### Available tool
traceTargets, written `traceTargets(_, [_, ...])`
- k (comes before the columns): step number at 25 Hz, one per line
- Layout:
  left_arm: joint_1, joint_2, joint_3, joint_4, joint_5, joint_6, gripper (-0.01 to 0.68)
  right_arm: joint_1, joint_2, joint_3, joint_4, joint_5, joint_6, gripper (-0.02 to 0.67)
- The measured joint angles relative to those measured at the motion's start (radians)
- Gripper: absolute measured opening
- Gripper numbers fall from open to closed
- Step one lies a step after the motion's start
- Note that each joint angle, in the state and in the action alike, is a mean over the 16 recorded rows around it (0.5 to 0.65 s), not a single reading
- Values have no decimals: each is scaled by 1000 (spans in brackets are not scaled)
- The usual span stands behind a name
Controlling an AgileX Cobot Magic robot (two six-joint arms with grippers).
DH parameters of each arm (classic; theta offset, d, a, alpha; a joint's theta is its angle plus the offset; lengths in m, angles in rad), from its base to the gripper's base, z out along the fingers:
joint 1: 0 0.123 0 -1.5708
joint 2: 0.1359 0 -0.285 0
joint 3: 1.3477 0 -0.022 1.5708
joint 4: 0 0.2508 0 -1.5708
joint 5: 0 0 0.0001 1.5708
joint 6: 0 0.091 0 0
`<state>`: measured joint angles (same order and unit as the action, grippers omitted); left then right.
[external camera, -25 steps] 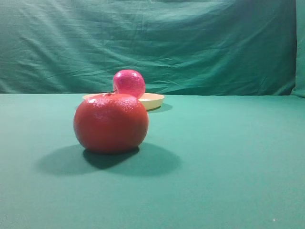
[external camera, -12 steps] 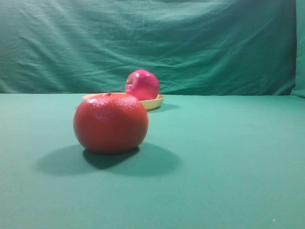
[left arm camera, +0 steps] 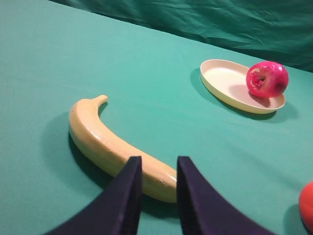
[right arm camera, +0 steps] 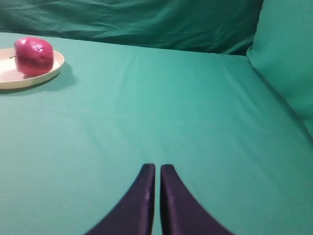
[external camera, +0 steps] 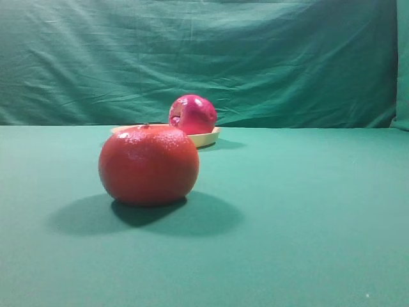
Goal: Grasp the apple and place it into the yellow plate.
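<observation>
The glossy pinkish-red apple (external camera: 192, 114) lies in the pale yellow plate (external camera: 208, 136) at the back of the table, tipped so its dimple faces sideways. The left wrist view has the apple (left arm camera: 266, 79) on the far right part of the plate (left arm camera: 222, 81). My left gripper (left arm camera: 159, 169) hovers low over a banana, jaws a little apart and empty, far from the plate. In the right wrist view the apple (right arm camera: 33, 55) and plate (right arm camera: 10, 78) sit far left, and my right gripper (right arm camera: 157, 169) is shut and empty over bare cloth.
A matte orange-red round fruit (external camera: 148, 164) stands in front of the plate, nearer the camera, and shows at the edge as the fruit (left arm camera: 307, 205). A yellow banana (left arm camera: 110, 144) lies just beyond my left fingertips. Green cloth covers the table and the back wall.
The apple has shifted rightward across the plate and turned so its dimple shows, then come to rest. The orange-red fruit has not moved.
</observation>
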<state>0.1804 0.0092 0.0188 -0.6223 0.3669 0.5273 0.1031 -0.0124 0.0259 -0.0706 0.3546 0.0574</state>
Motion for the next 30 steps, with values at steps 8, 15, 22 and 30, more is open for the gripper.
traceTargets(8, [0,0,0,0,0,0,157,-17,0,1,3,21,0,0])
traceTargets(15, [0,0,0,0,0,0,157,-19,0,0,3,29,0,0])
traceTargets(22, [0,0,0,0,0,0,157,-19,0,0,3,31,0,0])
traceTargets(30, [0,0,0,0,0,0,157,-19,0,0,3,31,0,0])
